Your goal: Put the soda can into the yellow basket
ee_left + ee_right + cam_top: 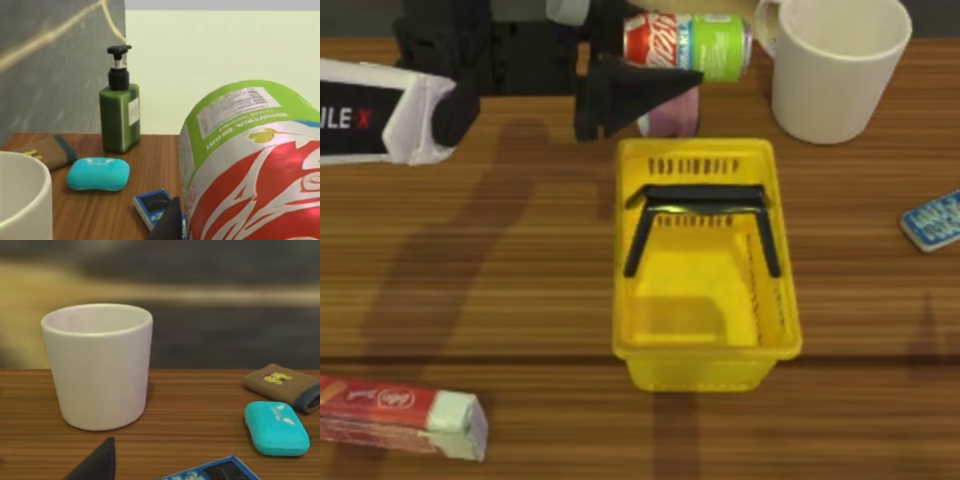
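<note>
In the top view the left arm reaches across the far-left part of the counter [470,290], and its left claw [665,75] has the soda can [688,44] clamped between its 2 dark fingers [630,92]. The can lies on its side in that grip, silver end toward the arm, red-and-white label in the middle, green half pointing toward the white mug [835,65]. It is held just beyond the far rim of the yellow basket [705,345], not over its opening. A pinkish thing [672,115] shows partly under the claw, between can and basket; what it is I cannot tell. The basket stands at the counter's centre with both black handles [700,200] folded across its far half, and nothing lies inside it. The mug stands upright at the far right, near the can's green end. A red and pale-green box [400,412] lies at the near-left corner, well apart from the basket, and a blue card-like item [932,220] sits at the right edge. In the left wrist view the can [250,170] fills the near frame, with a green pump bottle [119,115], a turquoise soap bar [98,173] and a brown pouch [47,152] farther off on the counter. The right claw [95,465] shows only 1 dark fingertip in its wrist view, so its opening cannot be told; the mug [97,365] stands ahead of it.
</note>
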Robot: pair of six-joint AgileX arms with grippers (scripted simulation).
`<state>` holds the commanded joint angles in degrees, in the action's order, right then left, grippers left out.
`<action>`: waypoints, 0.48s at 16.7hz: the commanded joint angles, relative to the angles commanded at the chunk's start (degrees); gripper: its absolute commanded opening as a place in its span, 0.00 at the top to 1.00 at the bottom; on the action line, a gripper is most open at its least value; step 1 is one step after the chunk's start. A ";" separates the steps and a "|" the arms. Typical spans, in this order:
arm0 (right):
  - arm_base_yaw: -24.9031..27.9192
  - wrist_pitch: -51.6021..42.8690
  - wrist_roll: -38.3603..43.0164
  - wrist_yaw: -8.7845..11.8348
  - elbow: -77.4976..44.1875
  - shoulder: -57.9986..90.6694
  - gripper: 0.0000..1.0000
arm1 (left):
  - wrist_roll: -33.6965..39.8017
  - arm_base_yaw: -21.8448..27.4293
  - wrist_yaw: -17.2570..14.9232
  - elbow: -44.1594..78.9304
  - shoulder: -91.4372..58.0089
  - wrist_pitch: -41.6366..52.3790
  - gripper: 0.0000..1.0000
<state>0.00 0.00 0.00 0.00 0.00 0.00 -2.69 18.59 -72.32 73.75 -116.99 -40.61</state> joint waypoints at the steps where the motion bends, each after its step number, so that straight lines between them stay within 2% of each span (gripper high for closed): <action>1: 0.00 0.00 0.00 0.00 0.00 0.00 0.00 | -0.01 -0.01 -0.01 -0.05 -0.17 -0.19 1.00; 4: 0.00 0.00 0.00 0.00 0.00 0.00 0.00 | -0.07 -0.35 -0.07 -1.03 -3.51 -4.33 1.00; 8: 0.00 0.00 0.00 0.00 0.00 0.00 0.00 | 0.02 -0.92 -0.21 -3.59 -10.47 -15.46 1.00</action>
<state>0.00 0.00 0.00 0.00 0.00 0.00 -2.68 17.67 -72.53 70.16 -127.46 -56.07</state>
